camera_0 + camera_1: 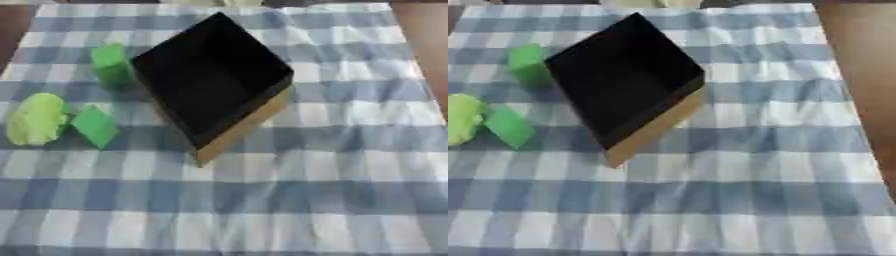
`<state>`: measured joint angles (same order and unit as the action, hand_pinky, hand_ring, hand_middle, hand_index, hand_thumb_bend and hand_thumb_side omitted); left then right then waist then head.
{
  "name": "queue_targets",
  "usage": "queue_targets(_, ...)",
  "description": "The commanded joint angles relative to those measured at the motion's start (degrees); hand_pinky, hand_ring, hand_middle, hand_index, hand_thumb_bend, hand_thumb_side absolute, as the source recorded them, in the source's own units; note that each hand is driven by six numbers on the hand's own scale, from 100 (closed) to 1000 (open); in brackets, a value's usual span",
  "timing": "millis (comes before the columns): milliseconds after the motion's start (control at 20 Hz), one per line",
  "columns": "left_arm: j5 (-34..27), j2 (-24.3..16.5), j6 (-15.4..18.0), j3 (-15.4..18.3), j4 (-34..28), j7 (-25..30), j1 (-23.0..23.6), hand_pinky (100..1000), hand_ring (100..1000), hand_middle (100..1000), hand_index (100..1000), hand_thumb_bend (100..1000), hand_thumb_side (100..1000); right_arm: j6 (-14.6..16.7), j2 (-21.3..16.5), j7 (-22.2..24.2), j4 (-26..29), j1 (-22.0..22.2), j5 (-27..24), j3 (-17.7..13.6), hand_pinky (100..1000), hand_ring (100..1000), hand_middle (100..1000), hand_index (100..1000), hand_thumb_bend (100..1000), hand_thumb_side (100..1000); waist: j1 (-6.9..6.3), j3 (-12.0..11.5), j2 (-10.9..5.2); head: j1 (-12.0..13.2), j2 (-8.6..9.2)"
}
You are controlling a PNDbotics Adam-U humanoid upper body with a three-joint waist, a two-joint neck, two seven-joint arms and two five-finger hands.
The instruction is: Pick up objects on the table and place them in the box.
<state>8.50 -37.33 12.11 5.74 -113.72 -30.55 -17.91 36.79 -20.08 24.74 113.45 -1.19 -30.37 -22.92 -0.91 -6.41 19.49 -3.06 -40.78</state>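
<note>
An open box (214, 82) with a black inside and tan outer walls sits turned at an angle on the checked cloth, and nothing shows inside it. Left of the box stands a green block (112, 65), close to its left corner. Further left and nearer lie a yellow-green rounded object (37, 119) and a darker green flat block (94, 126), which touch each other. Neither of my hands shows in either view.
A blue and white checked cloth (306, 200) covers the table. Bare brown tabletop (859, 75) shows along the right side. The cloth in front of and to the right of the box carries nothing.
</note>
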Motion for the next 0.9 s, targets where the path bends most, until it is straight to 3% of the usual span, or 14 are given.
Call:
queue_targets(50,0.5,-2.7,0.1,0.6,-0.9,0.4,-0.1,841,795,777,888,303,705,0.7,-1.3,0.4,1.1,0.5,-0.3,-0.4,879,982,461,886,100,549,0.94,0.1,-0.18,0.0,-1.21)
queue_targets(300,0.9,-3.6,-0.3,0.4,-0.9,0.9,0.5,842,796,779,890,301,712,1.3,-1.1,1.0,1.1,1.8,-0.2,-0.3,879,984,458,886,100,547,1.01,0.4,-0.39,0.4,-2.53)
queue_targets(550,1.7,-5.7,-1.0,0.1,-0.9,1.6,1.2,842,796,780,890,300,715,2.2,-1.2,1.4,1.1,2.9,0.1,-0.3,879,984,454,885,100,544,1.04,0.6,-0.53,0.5,-2.59)
queue_targets(900,4.9,-12.4,-4.4,-1.2,-0.9,4.7,1.9,844,800,780,886,318,709,3.0,-1.4,1.7,1.1,4.1,1.0,-0.2,879,987,450,885,100,542,0.79,0.5,-0.76,0.1,-2.39)
